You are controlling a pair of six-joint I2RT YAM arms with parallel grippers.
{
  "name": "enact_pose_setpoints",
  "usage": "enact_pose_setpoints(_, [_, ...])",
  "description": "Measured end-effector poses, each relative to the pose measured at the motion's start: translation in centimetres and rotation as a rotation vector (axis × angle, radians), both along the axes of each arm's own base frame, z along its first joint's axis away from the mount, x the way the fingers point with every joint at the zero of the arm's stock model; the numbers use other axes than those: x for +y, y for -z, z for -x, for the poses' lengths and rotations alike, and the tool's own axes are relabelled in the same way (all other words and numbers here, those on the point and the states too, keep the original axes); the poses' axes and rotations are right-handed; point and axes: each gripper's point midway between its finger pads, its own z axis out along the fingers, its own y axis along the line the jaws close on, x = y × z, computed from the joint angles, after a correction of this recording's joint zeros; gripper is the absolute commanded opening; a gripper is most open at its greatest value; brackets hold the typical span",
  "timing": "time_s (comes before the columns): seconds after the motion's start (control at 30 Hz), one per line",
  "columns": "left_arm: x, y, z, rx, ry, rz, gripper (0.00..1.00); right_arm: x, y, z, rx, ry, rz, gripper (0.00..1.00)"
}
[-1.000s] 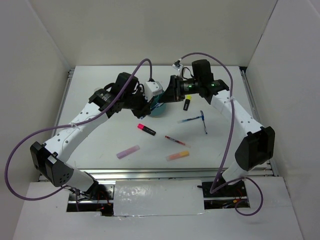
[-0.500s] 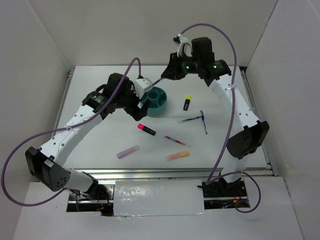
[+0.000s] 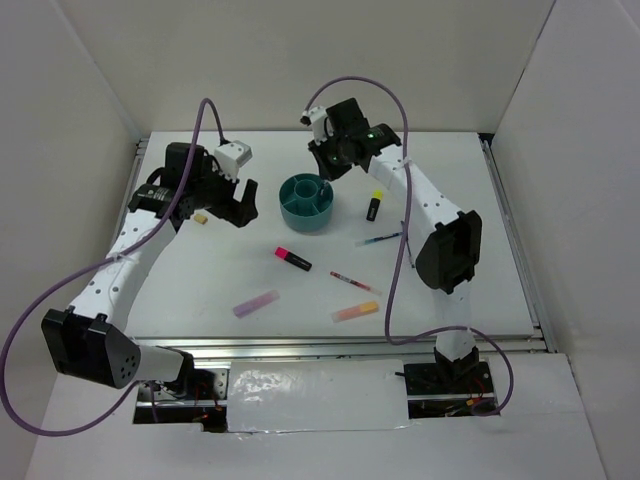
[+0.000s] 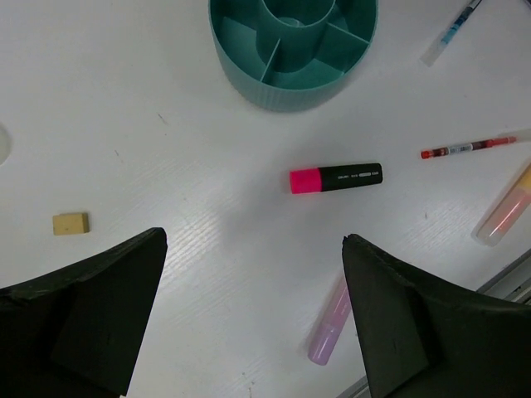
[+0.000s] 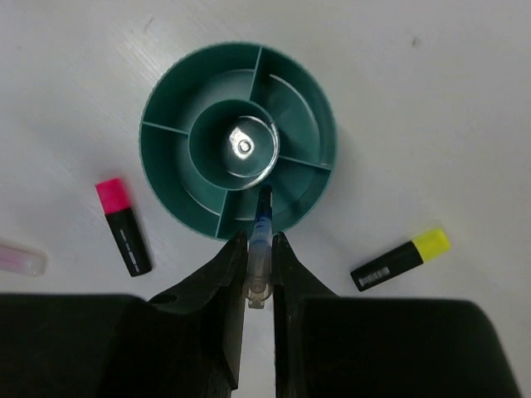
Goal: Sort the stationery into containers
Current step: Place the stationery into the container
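Observation:
The teal organizer [image 3: 307, 201] [image 5: 238, 141] stands at the table's back middle. My right gripper [image 3: 326, 166] [image 5: 259, 242] hangs just above it, shut on a blue pen [image 5: 261, 236] held upright. The pen's tip points into an outer compartment beside the centre well, where something shiny and clear [image 5: 246, 148] lies. Left of the organizer [image 4: 290, 46], my left gripper [image 3: 232, 208] [image 4: 253, 240] is open and empty above the table. On the table lie a pink highlighter [image 3: 293, 259], yellow highlighter [image 3: 374, 205], another blue pen [image 3: 380, 240], red pen [image 3: 352, 282], lilac stick [image 3: 257, 303], orange stick [image 3: 356, 312] and tan eraser [image 3: 200, 217].
White walls close in the table at the back and on both sides. A metal rail [image 3: 320, 345] runs along the near edge. The right arm's forearm [image 3: 440, 240] reaches over the right part of the table.
My left gripper has opened and drawn back to the left, away from the organizer. The right arm has swung left with the blue pen and now hangs over the organizer.

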Motion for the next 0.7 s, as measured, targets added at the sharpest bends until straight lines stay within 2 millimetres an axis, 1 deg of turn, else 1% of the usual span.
enact_pose_setpoints(0.07, [0.1,0.7,0.2,0.02,0.001,0.007,0.99,0.3,0.9,0.4,0.009,-0.009,0.027,0.0])
enact_pose_setpoints(0.2, [0.1,2.1,0.8,0.057,0.007,0.009,0.99,0.9,0.6,0.5,-0.017,-0.017,0.042,0.0])
enact_pose_setpoints(0.37, [0.1,2.7,1.1,0.069,0.011,0.012,0.99,0.4,0.2,-0.3,-0.06,0.027,0.069,0.0])
enact_pose_setpoints(0.47, [0.2,2.9,1.2,0.065,0.012,0.015,0.99,-0.2,-0.5,-1.0,-0.104,0.067,0.093,0.0])
enact_pose_setpoints(0.53, [0.2,2.8,1.3,0.063,0.011,0.016,0.99,-0.4,-1.3,-1.1,-0.127,0.076,0.097,0.0])
enact_pose_setpoints(0.6, [0.2,2.8,1.2,0.059,0.01,0.017,0.99,-0.4,-2.3,-0.8,-0.147,0.072,0.091,0.0])
enact_pose_setpoints(0.7, [0.1,2.7,0.9,0.05,0.006,0.019,0.99,0.1,-3.7,-0.1,-0.17,0.052,0.074,0.0])
